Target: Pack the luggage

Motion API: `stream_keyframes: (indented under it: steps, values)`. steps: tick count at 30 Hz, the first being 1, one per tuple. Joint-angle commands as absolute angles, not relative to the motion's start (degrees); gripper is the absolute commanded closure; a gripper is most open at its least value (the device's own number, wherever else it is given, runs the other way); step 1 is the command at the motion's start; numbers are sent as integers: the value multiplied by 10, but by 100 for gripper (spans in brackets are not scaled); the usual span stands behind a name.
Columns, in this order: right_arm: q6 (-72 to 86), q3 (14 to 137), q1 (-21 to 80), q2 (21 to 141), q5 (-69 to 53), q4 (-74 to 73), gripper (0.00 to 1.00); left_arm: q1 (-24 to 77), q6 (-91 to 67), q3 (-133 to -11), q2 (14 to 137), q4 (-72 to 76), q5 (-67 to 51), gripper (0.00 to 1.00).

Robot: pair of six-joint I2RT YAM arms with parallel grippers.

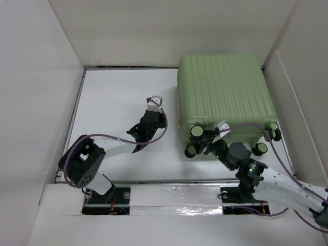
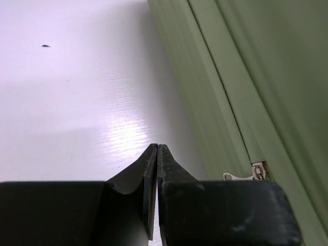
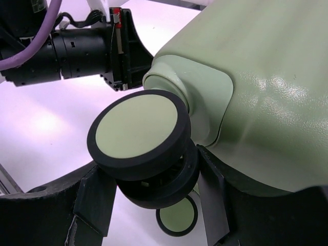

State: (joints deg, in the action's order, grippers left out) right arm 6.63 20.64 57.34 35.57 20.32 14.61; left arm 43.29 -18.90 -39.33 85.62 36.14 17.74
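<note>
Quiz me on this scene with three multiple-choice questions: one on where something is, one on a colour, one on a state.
1. Where is the right gripper?
A. on top of the luggage
B. at one wheel of the luggage, a finger on each side
C. hanging in the air, far from everything

2. What colour is the luggage shell?
A. light green
B. red
C. black

3. How is the left gripper?
A. wide open
B. clamped on the luggage
C. shut, holding nothing

Answers:
1 B: the right wrist view shows the wheel between its fingers.
2 A: every view shows a light-green shell.
3 C: the left wrist view shows its fingers pressed together beside the luggage.
</note>
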Motion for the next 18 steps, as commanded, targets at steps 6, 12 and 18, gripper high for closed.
stream_keyframes:
  steps: [6,12,18]
  values:
    - [79,228,569,358,209,206,90,431,-199,-273,783,490,-74,83]
    - [79,225,569,357,216,207,90,446,-166,-259,788,490,-131,48]
    - [79,227,569,352,213,201,90,446,-135,-302,838,500,-107,43]
